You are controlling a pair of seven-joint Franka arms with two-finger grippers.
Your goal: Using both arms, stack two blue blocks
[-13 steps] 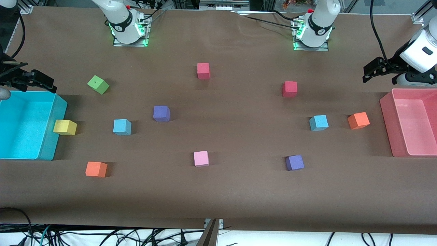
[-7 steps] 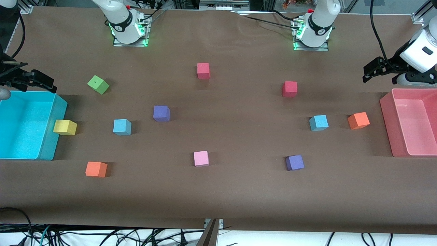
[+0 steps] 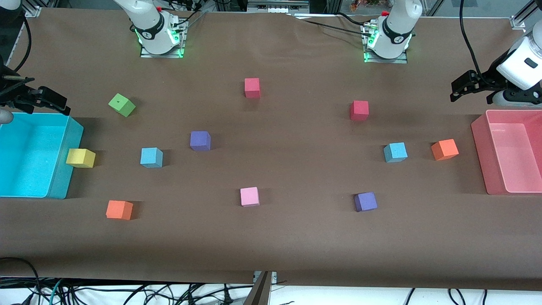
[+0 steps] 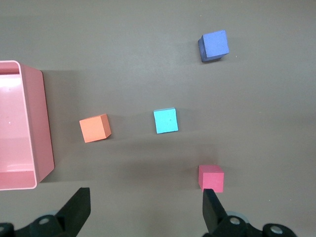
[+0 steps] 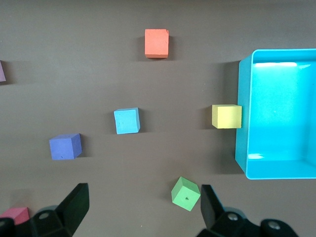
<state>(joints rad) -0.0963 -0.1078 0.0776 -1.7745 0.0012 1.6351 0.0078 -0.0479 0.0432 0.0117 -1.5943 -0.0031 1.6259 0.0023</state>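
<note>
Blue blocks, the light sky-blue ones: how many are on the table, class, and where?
2. One blue block lies beside the yellow cube near the cyan bin; the other blue block lies beside an orange cube.

Robotics lab — brown-covered table (image 3: 271, 237), bolted arm bases (image 3: 161, 40), loose cables (image 3: 127, 292) — aluminium framing (image 3: 31, 8)

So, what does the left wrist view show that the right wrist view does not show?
Only the left wrist view shows the pink bin, one orange block, one blue block, one purple block and a red block, with the open left pincer above the table.

Only the right wrist view shows the cyan bin, the yellow block touching it, the green block, the other blue block and the open right pincer.

Both show the brown table and scattered cubes.
</note>
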